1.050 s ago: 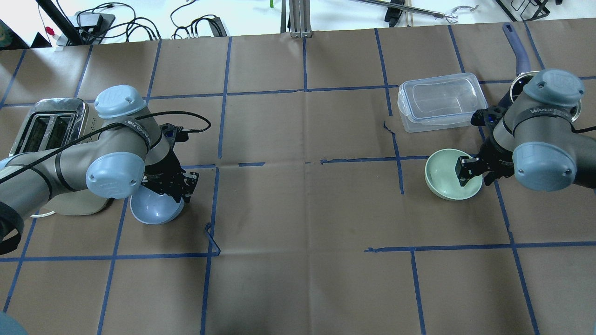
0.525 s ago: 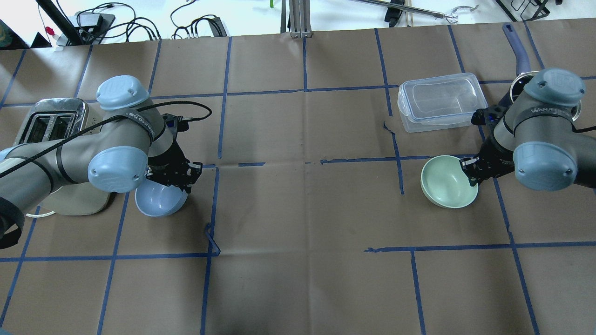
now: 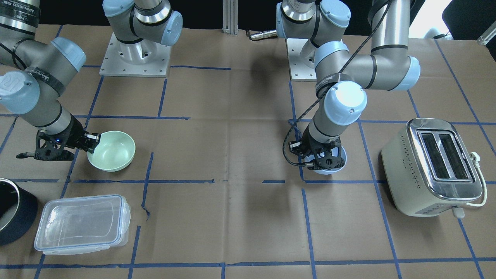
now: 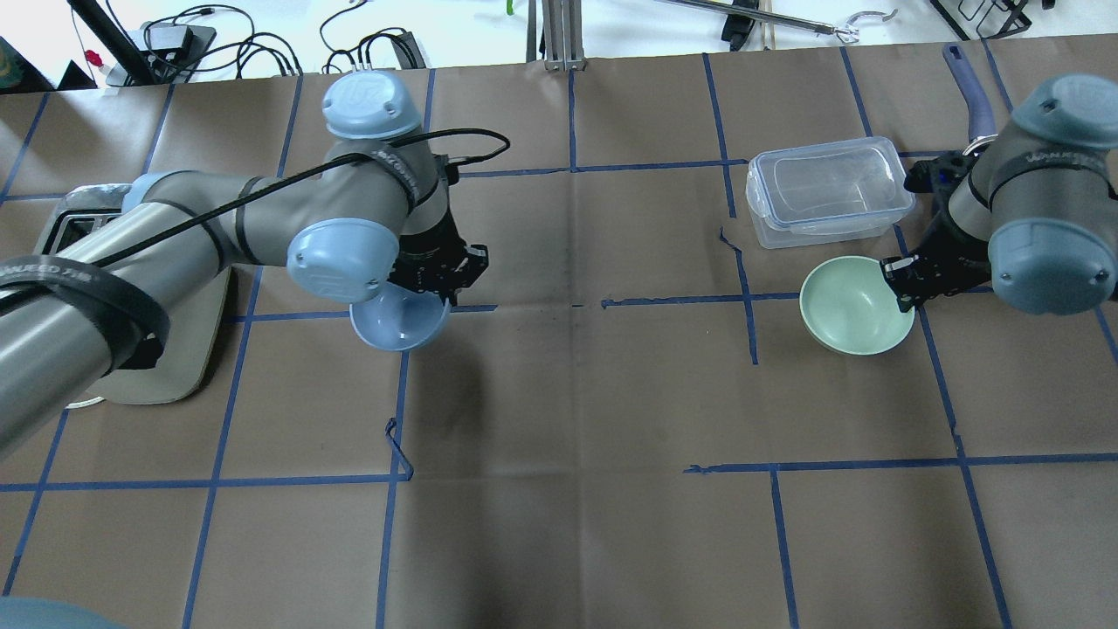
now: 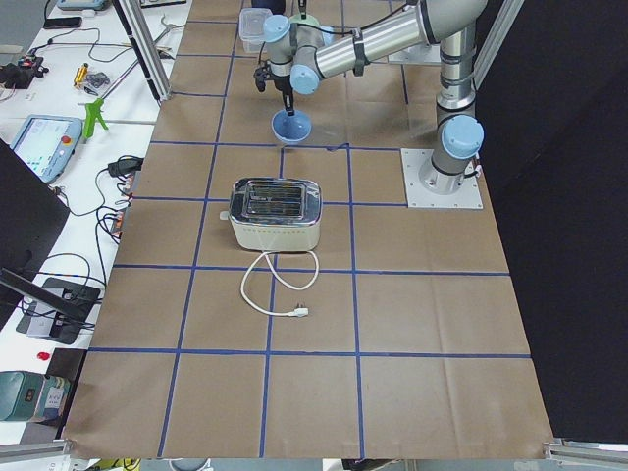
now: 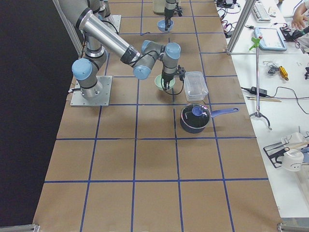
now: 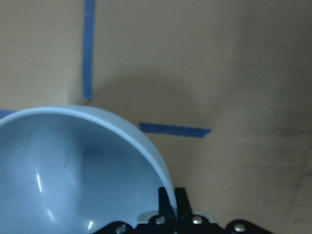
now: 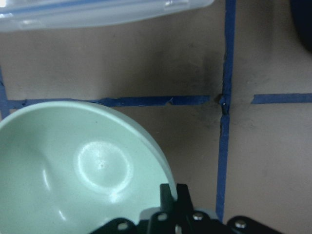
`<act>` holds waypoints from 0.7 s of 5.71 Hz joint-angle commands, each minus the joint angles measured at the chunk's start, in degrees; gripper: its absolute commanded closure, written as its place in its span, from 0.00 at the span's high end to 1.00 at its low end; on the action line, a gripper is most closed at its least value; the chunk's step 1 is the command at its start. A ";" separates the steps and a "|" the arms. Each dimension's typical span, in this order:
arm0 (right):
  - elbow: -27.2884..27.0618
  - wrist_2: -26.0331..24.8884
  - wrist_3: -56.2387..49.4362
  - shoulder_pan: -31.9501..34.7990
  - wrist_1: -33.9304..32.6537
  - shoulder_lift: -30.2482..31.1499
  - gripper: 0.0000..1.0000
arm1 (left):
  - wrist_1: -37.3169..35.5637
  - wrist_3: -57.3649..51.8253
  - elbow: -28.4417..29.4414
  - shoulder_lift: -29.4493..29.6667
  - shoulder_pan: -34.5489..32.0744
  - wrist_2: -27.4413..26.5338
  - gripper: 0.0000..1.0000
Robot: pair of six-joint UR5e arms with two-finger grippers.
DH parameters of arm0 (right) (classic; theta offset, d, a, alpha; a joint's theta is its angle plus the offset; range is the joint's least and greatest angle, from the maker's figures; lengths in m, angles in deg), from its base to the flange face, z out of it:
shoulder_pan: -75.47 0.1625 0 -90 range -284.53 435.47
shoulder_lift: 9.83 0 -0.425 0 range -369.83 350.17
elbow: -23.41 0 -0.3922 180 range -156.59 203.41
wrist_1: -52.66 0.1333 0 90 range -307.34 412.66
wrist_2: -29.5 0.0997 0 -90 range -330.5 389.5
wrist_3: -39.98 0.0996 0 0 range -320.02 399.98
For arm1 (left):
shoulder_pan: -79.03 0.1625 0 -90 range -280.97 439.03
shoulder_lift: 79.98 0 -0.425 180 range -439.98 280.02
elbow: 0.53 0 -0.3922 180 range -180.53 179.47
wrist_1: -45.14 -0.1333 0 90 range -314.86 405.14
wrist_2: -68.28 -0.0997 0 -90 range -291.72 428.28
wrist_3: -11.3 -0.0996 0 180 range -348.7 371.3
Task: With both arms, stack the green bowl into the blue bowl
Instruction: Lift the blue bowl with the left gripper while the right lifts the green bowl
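Left hand (image 4: 438, 273): clenched on the rim of the small round pale periwinkle-blue bowl (image 4: 397, 325); the wrist view showed both fingertips (image 7: 165, 196) pressed together at the rim's edge.
Blue bowl: hung from the left hand, tilted, its hollow facing up and away from the fingers; its shadow fell apart from it on the paper, so it was clear of the counter (image 4: 568, 393), on the robot's left half.
Right hand (image 4: 903, 281): clamped on the rim of the small round pale mint-green bowl (image 4: 856, 306), at the edge nearest the arm.
Green bowl: on the robot's right half, well apart from the blue bowl, slightly tilted; whether its base touched the counter could not be told.
Clear rectangular lidded plastic container (image 4: 825, 192): just beside the green bowl on the side away from the robot, a narrow strip of paper between them.
Cream and chrome two-slot toaster (image 3: 434, 166): at the robot's left end, its white cord trailing on the paper.
Dark round open saucepan (image 6: 195, 118): at the robot's right end, near the container.
Counter: brown paper crossed by blue tape lines.
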 commanded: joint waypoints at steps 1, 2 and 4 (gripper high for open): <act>15.30 0.23 1.43 0.07 21.38 1.25 0.07 | 0.67 4.47 12.45 8.97 -8.83 0.00 0.01; 19.64 -0.03 1.35 0.77 27.66 1.95 0.07 | 0.77 5.28 13.20 9.09 -10.69 0.00 0.01; 21.17 -0.56 2.48 3.67 29.48 3.10 0.07 | 0.59 5.47 12.42 10.76 -11.76 0.26 0.03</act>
